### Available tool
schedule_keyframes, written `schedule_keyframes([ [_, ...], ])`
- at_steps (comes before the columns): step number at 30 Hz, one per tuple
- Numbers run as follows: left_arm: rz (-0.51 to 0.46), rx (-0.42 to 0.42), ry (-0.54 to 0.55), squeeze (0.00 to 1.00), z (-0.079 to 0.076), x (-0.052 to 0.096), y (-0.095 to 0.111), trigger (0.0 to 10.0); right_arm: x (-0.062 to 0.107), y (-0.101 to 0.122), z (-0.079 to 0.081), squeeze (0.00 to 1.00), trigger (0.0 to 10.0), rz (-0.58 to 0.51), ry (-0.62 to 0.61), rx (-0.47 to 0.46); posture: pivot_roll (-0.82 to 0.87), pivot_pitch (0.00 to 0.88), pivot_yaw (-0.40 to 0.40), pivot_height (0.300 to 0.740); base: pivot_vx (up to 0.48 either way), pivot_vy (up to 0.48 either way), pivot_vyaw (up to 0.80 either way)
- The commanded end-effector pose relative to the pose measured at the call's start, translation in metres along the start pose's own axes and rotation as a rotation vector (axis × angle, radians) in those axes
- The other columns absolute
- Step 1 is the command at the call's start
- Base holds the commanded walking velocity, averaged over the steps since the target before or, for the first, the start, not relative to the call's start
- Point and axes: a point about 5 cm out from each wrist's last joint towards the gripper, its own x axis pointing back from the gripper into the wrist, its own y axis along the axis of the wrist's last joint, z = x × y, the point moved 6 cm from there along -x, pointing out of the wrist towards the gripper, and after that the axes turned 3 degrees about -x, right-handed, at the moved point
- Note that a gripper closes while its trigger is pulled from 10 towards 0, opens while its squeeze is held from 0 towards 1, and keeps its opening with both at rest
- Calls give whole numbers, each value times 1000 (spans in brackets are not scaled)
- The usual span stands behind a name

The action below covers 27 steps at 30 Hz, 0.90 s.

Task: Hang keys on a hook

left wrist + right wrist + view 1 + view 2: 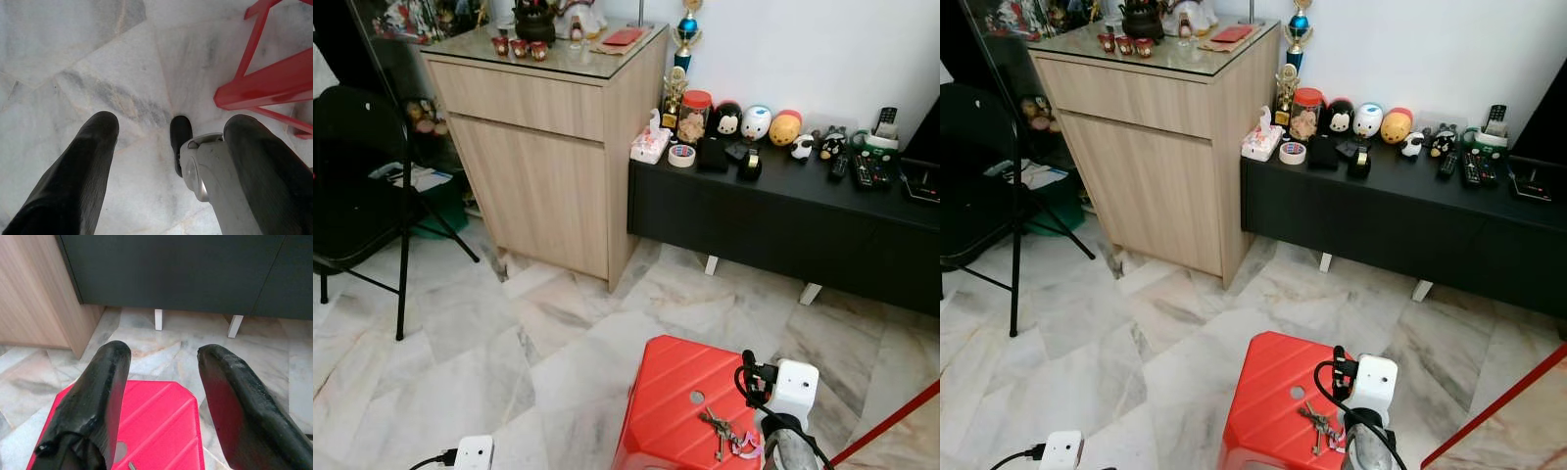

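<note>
A bunch of keys (720, 431) with a pink tag lies on top of a red plastic stool (671, 392), near its small round hole. My right arm's white wrist block (793, 387) sits just right of the keys at the stool's edge. In the right wrist view my right gripper (164, 357) is open, its fingers held above the stool's top (156, 416) and pointing toward the black console. My left gripper (173, 122) hangs open low over the marble floor, beside the stool's legs (274, 78).
A wooden cabinet (538, 147) with a glass top stands at the back left. A low black console (783, 215) with toys, tape and remotes runs along the white wall. A black folding chair (352, 196) is at the left. A red rod (891, 426) slants at bottom right.
</note>
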Motion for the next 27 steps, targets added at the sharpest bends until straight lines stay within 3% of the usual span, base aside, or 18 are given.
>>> schedule_keyframes([
  [1, 13, 1, -4, 0, -1, 1, -7, 10000, -6, 10, 1, 0, 10000, -26, -4, -4, -42, 13, -34, 740, 0, 0, 0],
  [7, 12, 5, -6, 0, -1, 1, -7, 10000, -9, 12, 3, 0, 10000, -17, -3, 5, -39, 13, -36, 726, 0, 0, 0],
  [13, 17, 4, -10, 0, -2, 1, -7, 10000, -14, 17, -2, 0, 10000, -25, -27, -1, -42, 16, -37, 676, 0, 0, 0],
  [24, 19, 3, -17, 0, -2, 1, -8, 10000, -20, 21, 0, 0, 10000, -21, -22, -10, -37, 18, -34, 676, 0, 0, 0],
  [27, 20, 2, -18, 0, -2, 2, -8, 10000, -20, 23, -1, 0, 10000, -29, -26, -6, -35, 20, -34, 651, 0, 0, 0],
])
